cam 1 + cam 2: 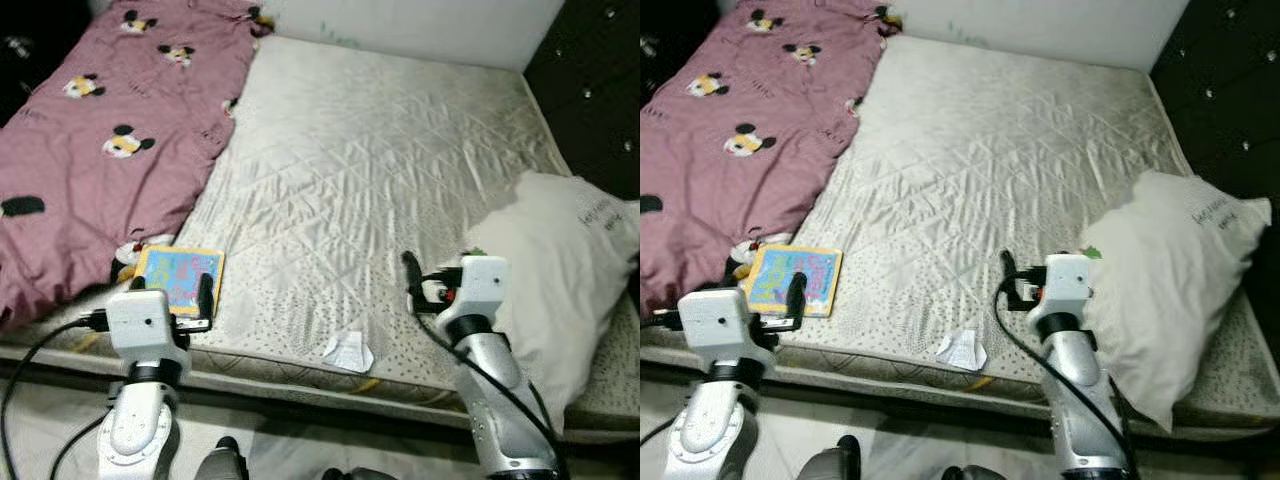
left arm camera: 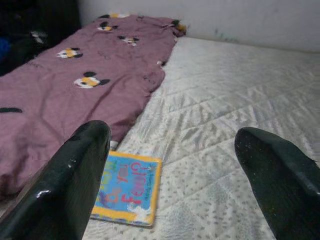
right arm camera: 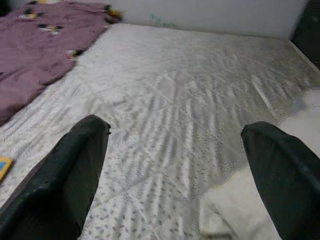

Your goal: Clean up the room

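Observation:
A colourful picture book (image 1: 180, 275) lies flat near the front left edge of the bare quilted mattress (image 1: 380, 170), partly against a purple mouse-print blanket (image 1: 110, 140). My left gripper (image 2: 172, 165) hovers open just in front of the book, one black finger (image 1: 206, 294) over its near edge. A crumpled white paper (image 1: 348, 350) sits at the mattress's front edge, between the two arms. My right gripper (image 3: 175, 165) is open over the front right of the mattress, next to a white pillow (image 1: 560, 270). Neither gripper holds anything.
The blanket covers the left side of the bed up to the white wall (image 1: 420, 25). A dark tufted panel (image 1: 590, 80) stands at the far right. The pillow overhangs the mattress's front right corner. The floor runs along the bed's front edge (image 1: 300, 385).

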Available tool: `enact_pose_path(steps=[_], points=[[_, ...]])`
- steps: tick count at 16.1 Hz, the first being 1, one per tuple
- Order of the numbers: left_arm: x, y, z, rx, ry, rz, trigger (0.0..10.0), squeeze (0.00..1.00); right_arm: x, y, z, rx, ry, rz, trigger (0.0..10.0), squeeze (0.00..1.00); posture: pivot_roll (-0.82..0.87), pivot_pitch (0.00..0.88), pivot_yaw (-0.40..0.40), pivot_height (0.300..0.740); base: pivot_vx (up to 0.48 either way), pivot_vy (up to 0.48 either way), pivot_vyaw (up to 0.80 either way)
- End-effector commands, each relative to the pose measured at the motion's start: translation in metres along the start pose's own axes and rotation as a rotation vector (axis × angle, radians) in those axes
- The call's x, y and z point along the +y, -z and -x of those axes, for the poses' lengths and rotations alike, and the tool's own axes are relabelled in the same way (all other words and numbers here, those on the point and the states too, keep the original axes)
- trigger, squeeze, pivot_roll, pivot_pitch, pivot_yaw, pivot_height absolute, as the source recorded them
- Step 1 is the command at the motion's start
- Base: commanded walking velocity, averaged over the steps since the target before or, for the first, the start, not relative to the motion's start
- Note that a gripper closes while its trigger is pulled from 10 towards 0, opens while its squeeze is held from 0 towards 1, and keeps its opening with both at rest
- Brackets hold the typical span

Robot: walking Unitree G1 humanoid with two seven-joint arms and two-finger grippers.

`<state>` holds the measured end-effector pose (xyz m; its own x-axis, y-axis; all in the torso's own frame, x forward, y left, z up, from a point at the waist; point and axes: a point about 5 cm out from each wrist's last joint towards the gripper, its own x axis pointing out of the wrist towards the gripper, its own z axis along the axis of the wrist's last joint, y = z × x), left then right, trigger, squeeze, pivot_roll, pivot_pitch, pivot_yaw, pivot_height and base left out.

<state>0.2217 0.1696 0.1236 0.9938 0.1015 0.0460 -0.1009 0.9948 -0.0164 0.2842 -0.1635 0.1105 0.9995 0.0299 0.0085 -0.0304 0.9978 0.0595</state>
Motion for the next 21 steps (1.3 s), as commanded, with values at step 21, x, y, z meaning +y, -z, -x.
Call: enact_pose_path(steps=[21], points=[[0.015,0.045,-0.016,0.044,0.011,-0.055,10.0,0.00,-0.010,0.049,0.003,0.095,0.089,-0.005,10.0,0.00,0.01,0.000,-0.040,0.740,0.000,0.000,-0.08]])
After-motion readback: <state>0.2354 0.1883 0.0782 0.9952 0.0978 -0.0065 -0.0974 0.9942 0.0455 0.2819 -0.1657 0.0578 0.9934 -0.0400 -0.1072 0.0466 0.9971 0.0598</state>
